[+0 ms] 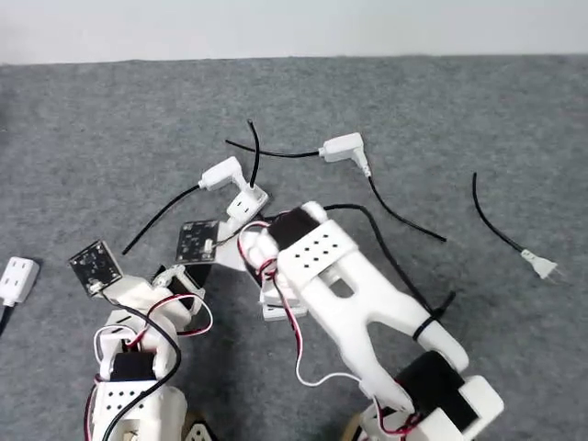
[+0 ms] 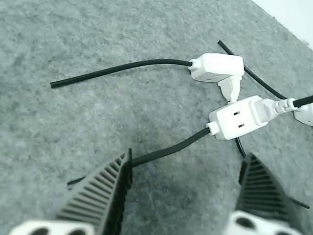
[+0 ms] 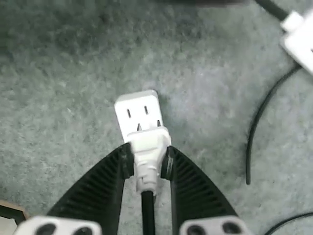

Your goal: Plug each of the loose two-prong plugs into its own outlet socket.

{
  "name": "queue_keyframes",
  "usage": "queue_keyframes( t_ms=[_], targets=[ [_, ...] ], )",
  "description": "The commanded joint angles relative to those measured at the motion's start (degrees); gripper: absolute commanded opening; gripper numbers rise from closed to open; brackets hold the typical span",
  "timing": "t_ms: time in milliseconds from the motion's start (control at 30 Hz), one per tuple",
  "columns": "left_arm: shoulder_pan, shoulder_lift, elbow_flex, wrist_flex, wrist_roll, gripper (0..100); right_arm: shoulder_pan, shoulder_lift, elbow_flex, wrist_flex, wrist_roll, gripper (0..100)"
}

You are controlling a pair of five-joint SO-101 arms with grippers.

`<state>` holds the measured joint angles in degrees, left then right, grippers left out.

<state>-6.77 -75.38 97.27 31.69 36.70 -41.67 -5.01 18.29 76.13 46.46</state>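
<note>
White and smooth, the two-prong plug (image 3: 145, 139) with its black cord is clamped between the fingers of my right gripper (image 3: 146, 153). Its prongs meet the near end of a white socket block (image 3: 138, 110) lying on the grey carpet (image 3: 58, 73); I cannot tell how deep they sit. My left gripper (image 2: 188, 161) hovers, jaws spread wide, above the carpet, short of the other white sockets (image 2: 237, 117).
</note>
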Motion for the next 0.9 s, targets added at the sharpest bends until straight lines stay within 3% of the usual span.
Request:
queue_keyframes(
  t_ms=[0, 533, 867],
  targets=[
    [-0.09, -0.53, -0.48, -0.7, -0.53, 33, -1.71, -0.22, -0.35, -0.66, -1.05, 0.9],
    [-0.09, -0.53, -0.48, -0.62, -0.62, 33, -1.8, 0.04, 4.92, -5.32, -1.93, 0.9],
    [-0.09, -0.53, -0.48, -0.62, -0.62, 33, -1.8, 8.22, 4.57, -8.66, -1.76, 0.9]
  ],
)
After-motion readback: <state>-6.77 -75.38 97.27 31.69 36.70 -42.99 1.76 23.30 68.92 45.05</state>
